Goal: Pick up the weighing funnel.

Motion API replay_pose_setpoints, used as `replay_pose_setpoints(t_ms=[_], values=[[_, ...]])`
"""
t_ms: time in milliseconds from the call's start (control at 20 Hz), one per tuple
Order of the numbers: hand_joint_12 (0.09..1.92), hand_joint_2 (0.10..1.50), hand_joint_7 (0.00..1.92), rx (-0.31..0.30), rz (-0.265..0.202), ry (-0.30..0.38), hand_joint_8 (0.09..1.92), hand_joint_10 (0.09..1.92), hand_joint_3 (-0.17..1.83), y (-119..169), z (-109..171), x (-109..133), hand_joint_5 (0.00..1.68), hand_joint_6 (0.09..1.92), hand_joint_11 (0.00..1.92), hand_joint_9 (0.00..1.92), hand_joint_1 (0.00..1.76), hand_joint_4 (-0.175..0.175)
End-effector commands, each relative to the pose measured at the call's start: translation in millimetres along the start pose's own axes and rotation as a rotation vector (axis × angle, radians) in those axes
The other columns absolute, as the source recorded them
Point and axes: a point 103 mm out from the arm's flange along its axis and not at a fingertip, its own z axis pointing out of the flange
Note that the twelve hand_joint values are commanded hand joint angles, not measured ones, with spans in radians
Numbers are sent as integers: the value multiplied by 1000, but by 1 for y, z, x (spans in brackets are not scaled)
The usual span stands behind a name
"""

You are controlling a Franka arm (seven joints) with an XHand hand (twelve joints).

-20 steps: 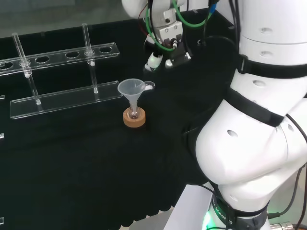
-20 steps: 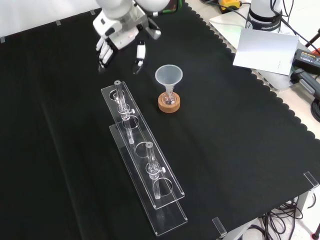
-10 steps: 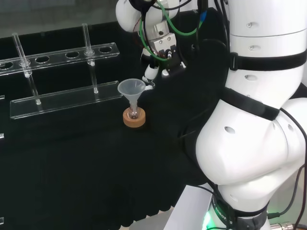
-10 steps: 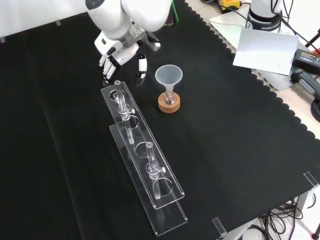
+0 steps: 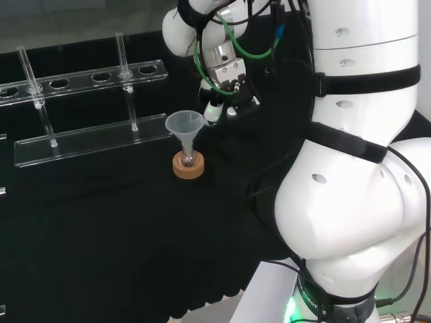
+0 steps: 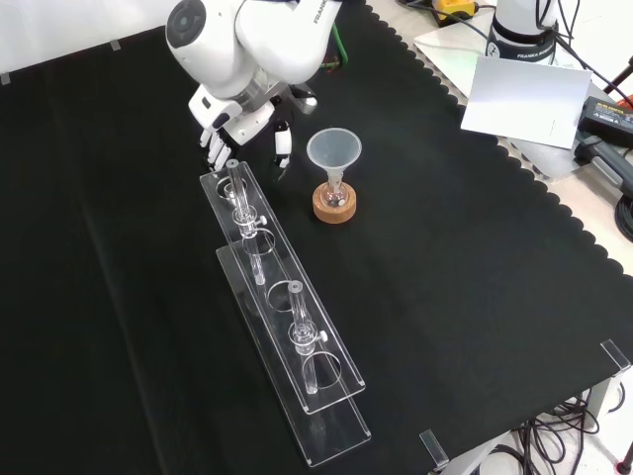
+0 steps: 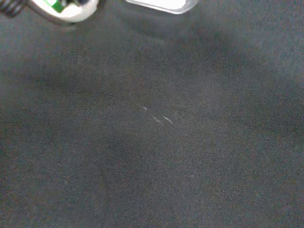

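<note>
Black cloth covered the surface (image 6: 475,257), so the clear stuff was a pain to spot. Front view had the robot hand (image 6: 235,114) low over the cloth toward the far edge, between the end of the rack (image 6: 287,327) and the funnel (image 6: 333,150). It was spread apart and clamped on nothing, with the fingers (image 6: 212,146) pointing down by the rack's end and the thumb (image 6: 282,141) out on the funnel side. The weighing funnel (image 6: 334,151) was hard to make out. The faint clear sliver at the end of the thumb, near the funnel, was just the thumb's own tip. Wrist view had cloth with a few tiny glints, and I couldn't tell what they were.

So I'd call this the reach-down, with the grasp not made yet. To do it well, centre the piece between thumb and fingers, get the tips down to the cloth, then curl round it. The funnel's rim and the rack were both close, so a sideways sweep could knock either. It'd probably slide, so close evenly and lift straight up.
</note>
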Motion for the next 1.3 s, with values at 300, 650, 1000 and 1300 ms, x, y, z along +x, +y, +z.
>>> replay_pose_setpoints(t_ms=[300,650,1000,1300], values=[[1304,631,504,10,29,-9,666,515,497,17,12,-2,605,87,485,753,851,-30],[1299,627,526,14,35,-22,665,512,509,24,15,-4,634,87,498,768,864,-26],[1291,622,536,24,40,-53,660,504,523,35,16,1,666,101,507,774,887,-16],[1273,612,569,7,40,-52,631,471,560,35,17,-2,731,259,525,801,909,11]])
